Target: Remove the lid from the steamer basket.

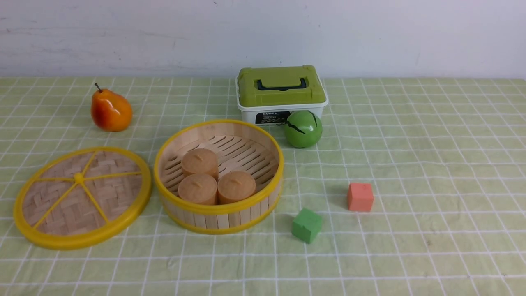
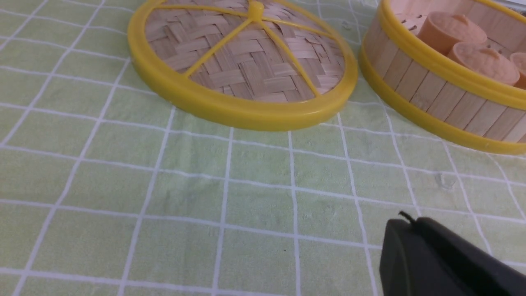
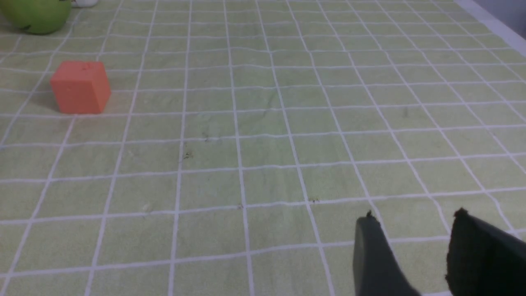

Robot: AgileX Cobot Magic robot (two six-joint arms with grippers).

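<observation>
The lid (image 1: 82, 197), a woven bamboo disc with yellow rim, spokes and knob, lies flat on the cloth to the left of the steamer basket (image 1: 219, 213). The basket stands open with three tan buns (image 1: 213, 177) inside. Lid (image 2: 242, 65) and basket (image 2: 444, 98) also show in the left wrist view. My left gripper (image 2: 407, 224) is shut and empty, low over the cloth in front of the lid. My right gripper (image 3: 413, 220) is open and empty over bare cloth. Neither gripper shows in the front view.
An orange pear (image 1: 110, 111) lies behind the lid. A white box with green lid (image 1: 280, 92) and a green ball (image 1: 303, 128) stand behind the basket. A green cube (image 1: 306, 225) and an orange cube (image 1: 360, 197) lie right of the basket; the orange cube (image 3: 80, 87) shows in the right wrist view.
</observation>
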